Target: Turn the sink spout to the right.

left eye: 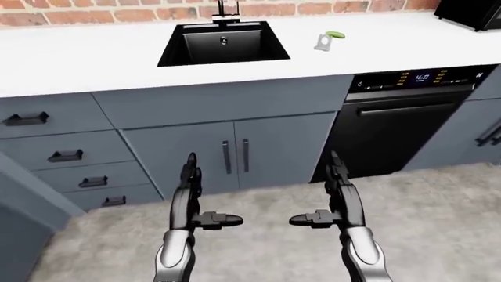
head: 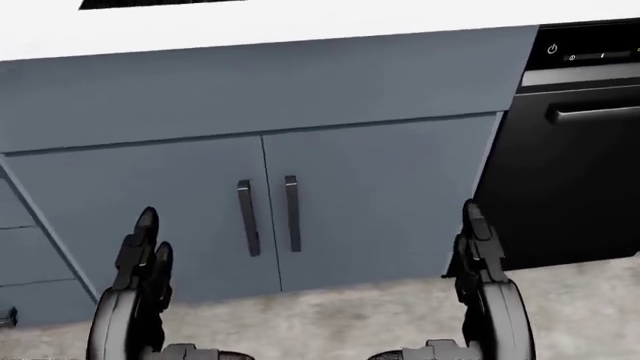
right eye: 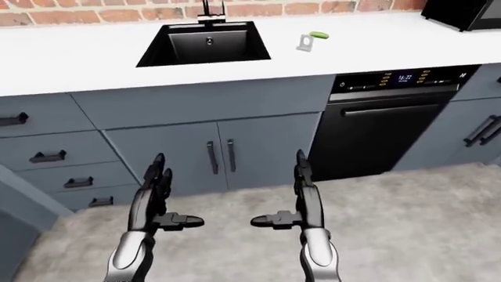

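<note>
A black sink (left eye: 223,44) is set into the white counter (left eye: 94,59) at the top of the left-eye view. Only the base of its dark spout (left eye: 227,8) shows at the top edge, against the brick wall; its direction is cut off. My left hand (left eye: 192,188) and right hand (left eye: 338,185) are held low and apart, fingers straight and open, both empty, far below the sink and level with the cabinet doors (left eye: 235,155). In the head view the hands (head: 140,262) (head: 478,251) stand either side of the door handles.
A black dishwasher (left eye: 392,126) stands right of the sink cabinet. Drawers (left eye: 66,155) are to the left. A small grey holder with a green thing (left eye: 329,40) lies on the counter right of the sink. A black appliance (left eye: 474,12) sits at top right. Speckled floor (left eye: 439,217) below.
</note>
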### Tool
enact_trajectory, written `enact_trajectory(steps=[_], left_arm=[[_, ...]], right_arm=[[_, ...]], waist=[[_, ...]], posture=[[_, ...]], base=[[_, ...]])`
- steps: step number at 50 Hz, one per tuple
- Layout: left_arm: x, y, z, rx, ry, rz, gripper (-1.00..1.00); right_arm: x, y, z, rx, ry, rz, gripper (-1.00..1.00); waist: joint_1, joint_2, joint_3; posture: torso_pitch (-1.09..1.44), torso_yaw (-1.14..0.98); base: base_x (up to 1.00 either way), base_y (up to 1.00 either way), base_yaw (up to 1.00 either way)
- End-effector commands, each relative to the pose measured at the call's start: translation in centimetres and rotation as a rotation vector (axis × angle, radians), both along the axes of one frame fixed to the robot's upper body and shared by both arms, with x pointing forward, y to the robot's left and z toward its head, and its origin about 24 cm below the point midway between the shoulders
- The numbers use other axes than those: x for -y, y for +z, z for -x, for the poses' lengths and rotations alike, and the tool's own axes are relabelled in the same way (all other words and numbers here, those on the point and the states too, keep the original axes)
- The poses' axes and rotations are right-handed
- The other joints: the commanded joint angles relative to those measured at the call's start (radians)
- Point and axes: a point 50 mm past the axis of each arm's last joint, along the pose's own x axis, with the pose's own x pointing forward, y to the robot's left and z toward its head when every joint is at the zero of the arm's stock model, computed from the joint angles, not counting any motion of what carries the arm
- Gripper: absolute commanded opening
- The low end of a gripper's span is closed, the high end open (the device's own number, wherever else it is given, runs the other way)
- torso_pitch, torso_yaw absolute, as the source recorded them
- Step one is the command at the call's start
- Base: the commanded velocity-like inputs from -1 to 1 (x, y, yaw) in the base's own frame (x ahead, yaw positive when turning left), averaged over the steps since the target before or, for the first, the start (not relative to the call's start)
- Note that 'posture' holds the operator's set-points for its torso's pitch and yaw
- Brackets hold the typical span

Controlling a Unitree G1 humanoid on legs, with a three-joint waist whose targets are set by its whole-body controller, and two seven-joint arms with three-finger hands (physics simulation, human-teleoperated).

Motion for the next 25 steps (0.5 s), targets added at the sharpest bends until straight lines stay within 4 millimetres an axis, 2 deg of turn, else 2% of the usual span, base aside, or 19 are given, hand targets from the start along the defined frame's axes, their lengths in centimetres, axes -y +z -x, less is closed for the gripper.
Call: enact_trajectory(steps=[1,2,3,6,8,10,18,20,22,23,25], left_arm=[[-0.2,0.7,-0.2,0.043,0.009,-0.007,1.0],[-0.2,0.8,-0.2,0.044,0.009,-0.006,1.0],[-0.2,0.8,-0.2,0.045,0.009,-0.006,1.0],[-0.3,0.7,-0.2,0.043,0.009,-0.006,1.0],[-0.3,0.7,-0.2,0.043,0.009,-0.005,1.0],[-0.3,0.7,-0.4,0.041,0.011,-0.005,1.0],[-0.4,0.3,-0.8,0.02,0.001,0.026,1.0],[-1.0,0.7,-1.6,0.027,0.038,0.005,1.0],[-1.1,1.3,-2.7,-0.001,0.012,0.033,1.0],[-1.4,2.3,-3.2,0.014,0.026,0.022,1.0],[-1.5,3.9,-3.8,0.027,0.026,0.021,1.0]], right_arm=[[-0.4,1.2,-0.3,0.063,0.016,-0.005,1.0],[-0.4,1.2,-0.3,0.063,0.016,-0.005,1.0],[-0.4,1.1,-0.3,0.062,0.017,-0.004,1.0],[-0.4,1.0,-0.5,0.058,0.017,-0.004,1.0],[-0.4,1.0,-0.4,0.059,0.017,-0.004,1.0],[-0.3,1.2,-0.3,0.061,0.016,-0.005,1.0],[0.6,0.8,-1.2,0.064,0.013,-0.032,1.0],[1.7,0.6,-2.7,0.047,-0.001,-0.032,1.0],[2.2,2.1,-3.4,0.047,-0.023,-0.009,1.0],[2.2,3.5,-3.9,0.051,-0.025,0.012,1.0],[1.9,4.9,-4.5,0.049,-0.014,0.024,1.0]], waist=[[0.001,0.039,-0.016],[0.003,0.029,-0.018],[0.015,0.004,-0.003],[0.026,-0.041,-0.01],[0.029,-0.079,-0.012],[0.038,-0.062,-0.016],[0.038,-0.045,-0.042],[0.039,-0.042,-0.045],[0.037,-0.041,-0.052],[0.039,-0.041,-0.055],[0.042,-0.04,-0.057]], posture=[[0.0,0.0],[0.0,0.0],[0.0,0.0],[0.0,0.0],[0.0,0.0],[0.0,0.0],[0.0,0.0],[0.0,0.0],[0.0,0.0],[0.0,0.0],[0.0,0.0]], base=[[0.0,0.0,0.0],[0.0,0.0,0.0],[0.0,0.0,0.0],[0.0,0.0,0.0],[0.0,0.0,0.0],[0.0,0.0,0.0],[0.0,0.0,0.0],[0.0,0.0,0.0],[0.0,0.0,0.0],[0.0,0.0,0.0],[0.0,0.0,0.0]])
